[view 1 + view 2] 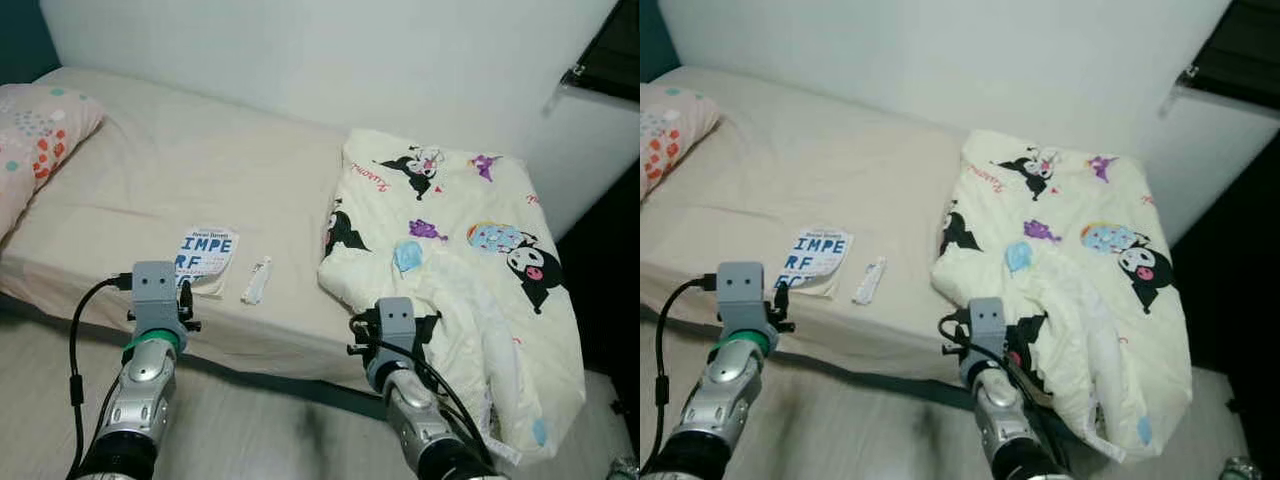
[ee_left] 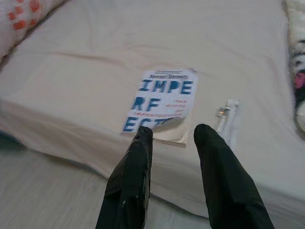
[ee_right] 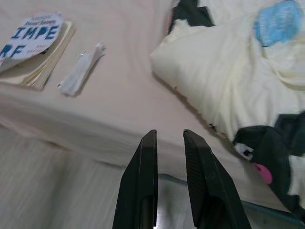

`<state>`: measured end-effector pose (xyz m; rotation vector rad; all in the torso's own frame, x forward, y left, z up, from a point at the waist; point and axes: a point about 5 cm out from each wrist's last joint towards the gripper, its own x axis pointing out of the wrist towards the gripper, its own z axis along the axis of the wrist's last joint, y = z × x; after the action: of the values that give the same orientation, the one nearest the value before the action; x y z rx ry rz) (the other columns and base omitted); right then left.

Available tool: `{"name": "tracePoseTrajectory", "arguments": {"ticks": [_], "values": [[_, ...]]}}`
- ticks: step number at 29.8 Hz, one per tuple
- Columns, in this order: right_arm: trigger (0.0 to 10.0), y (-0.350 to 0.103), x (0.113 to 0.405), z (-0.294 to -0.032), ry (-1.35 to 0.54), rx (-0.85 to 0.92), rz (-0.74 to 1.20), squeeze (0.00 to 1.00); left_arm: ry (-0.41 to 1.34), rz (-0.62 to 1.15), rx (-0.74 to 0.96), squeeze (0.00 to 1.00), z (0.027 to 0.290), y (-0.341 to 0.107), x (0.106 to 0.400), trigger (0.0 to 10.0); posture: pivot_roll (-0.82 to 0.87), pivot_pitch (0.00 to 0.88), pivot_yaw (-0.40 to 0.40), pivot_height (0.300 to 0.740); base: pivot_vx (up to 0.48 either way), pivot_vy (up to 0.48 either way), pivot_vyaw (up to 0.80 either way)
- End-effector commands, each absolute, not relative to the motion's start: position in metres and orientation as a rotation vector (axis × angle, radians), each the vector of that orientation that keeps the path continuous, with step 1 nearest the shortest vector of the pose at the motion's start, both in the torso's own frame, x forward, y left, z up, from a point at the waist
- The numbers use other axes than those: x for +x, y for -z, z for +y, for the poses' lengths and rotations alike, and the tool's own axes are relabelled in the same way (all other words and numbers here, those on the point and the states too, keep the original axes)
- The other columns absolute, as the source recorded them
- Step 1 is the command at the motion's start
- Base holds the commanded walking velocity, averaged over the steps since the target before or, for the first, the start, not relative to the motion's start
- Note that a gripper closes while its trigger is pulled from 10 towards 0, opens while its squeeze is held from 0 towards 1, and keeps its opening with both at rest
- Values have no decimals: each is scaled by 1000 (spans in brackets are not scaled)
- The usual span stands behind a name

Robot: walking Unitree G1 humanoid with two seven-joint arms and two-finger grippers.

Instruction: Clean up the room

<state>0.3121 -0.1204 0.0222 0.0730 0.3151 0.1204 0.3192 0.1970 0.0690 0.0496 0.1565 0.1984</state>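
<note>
Left end effector point(image 2: 170, 131), parted, well above and back from book point(image 2: 164, 101) on bed point(image 1: 150, 180).

A bed point(image 1: 170, 170) in plain beige sheeting. On it lies a white book point(image 1: 206, 253) with big blue block letters and small red print, beside a small white wrapper point(image 1: 257, 281). The quilt point(image 1: 450, 250) is cream — patterned with black-and-white cartoon figures, purple and light-blue patches. The pillow point(image 1: 35, 140) is pink with orange and teal dots. Both tools — left point(image 2: 172, 133), right point(image 3: 167, 137) — have black fingers on silver arms.
</note>
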Motion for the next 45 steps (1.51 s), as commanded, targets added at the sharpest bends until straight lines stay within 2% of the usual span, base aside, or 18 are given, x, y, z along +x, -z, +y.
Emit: {"name": "tracePoseTrajectory", "arguments": {"ticks": [1, 13, 28, 31, 45], "values": [[10000, -15, 308, -127, -94, 87, 352, 0, -171, 182, 59, 0, 188, -64, 319, 10000, 75, 0, -33, 740, 0, 0, -800], [10000, -13, 307, -127, -86, 87, 375, 0, -136, 177, 83, 0, 183, -65, 319, 10000, 71, 0, -28, 740, 0, 0, -785], [10000, -13, 306, -122, -149, 39, 370, 0, -166, 121, 81, 0, 180, -70, 316, 10000, 73, 0, -33, 740, 0, 0, 0], [10000, -12, 305, -122, -145, 18, 373, 0, -156, 120, 69, 0, 180, -70, 314, 10000, 76, 0, -33, 740, 0, 0, 800], [10000, -10, 304, -130, -72, 64, 389, 0, -122, 122, 37, 0, 176, -71, 315, 10000, 71, 0, -25, 740, 328, 0, 0]]}}
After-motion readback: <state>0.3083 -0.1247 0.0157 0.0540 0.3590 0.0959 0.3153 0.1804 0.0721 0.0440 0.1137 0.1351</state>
